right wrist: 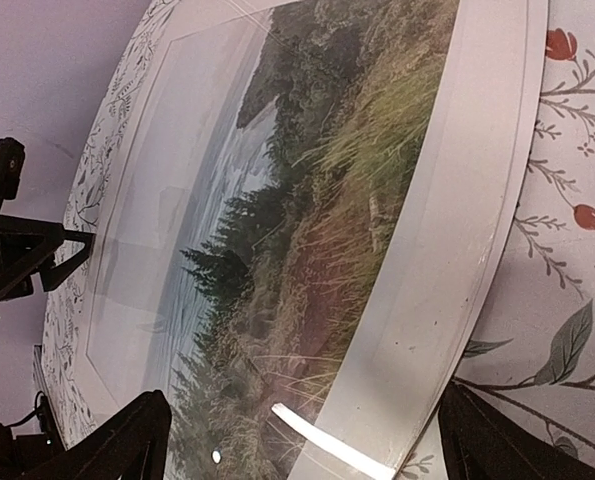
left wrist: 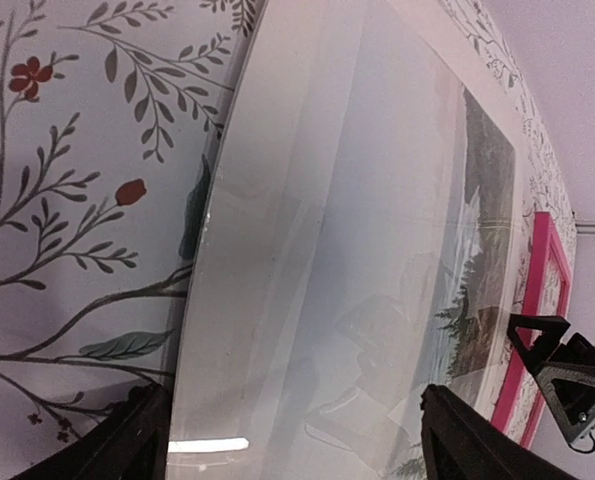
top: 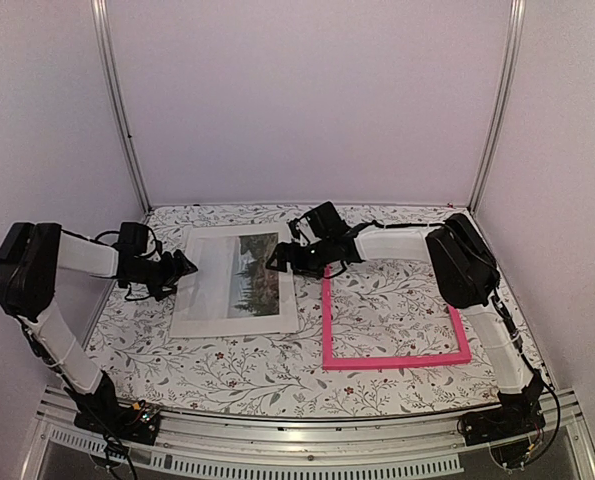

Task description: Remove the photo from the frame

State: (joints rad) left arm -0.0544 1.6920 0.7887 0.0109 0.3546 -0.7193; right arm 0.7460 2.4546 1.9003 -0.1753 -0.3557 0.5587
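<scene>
The photo (top: 235, 285) lies flat on the floral tabletop, left of centre, a landscape print with a wide white border and a glossy surface that reflects light. The pink frame (top: 397, 360) lies apart to its right, with only tablecloth showing inside it. My left gripper (top: 182, 268) hovers open at the photo's left edge, its jaws spanning the white border (left wrist: 277, 300). My right gripper (top: 275, 262) stands open over the photo's right edge, near the far corner. In the right wrist view the jaws straddle the print (right wrist: 277, 230) and its border. Neither gripper holds anything.
A floral tablecloth (top: 277, 375) covers the table. Metal posts (top: 117, 100) and pale walls enclose the back and sides. A metal rail (top: 307, 430) runs along the near edge between the arm bases. The frame's far side (left wrist: 537, 300) shows beyond the photo in the left wrist view.
</scene>
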